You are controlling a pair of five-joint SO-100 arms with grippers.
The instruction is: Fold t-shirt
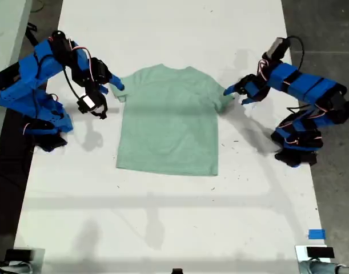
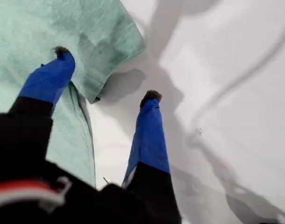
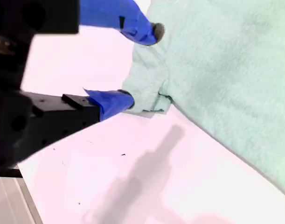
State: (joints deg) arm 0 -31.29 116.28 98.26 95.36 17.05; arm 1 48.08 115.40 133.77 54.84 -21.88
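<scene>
the t-shirt (image 1: 168,120) lies flat on the worktop (image 1: 163,217). both hands, first (image 2: 105,74) and second (image 3: 142,65), are spread at sleeves; each should pinch the sleeve fabric fully before lifting.

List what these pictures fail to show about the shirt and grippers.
Exterior view: the shirt's sleeve ends, partly covered by gripper tips.
First wrist view: most of the shirt, cut off by the edges and hidden behind my first gripper.
Second wrist view: much of the shirt, cut off by the edges.
</scene>
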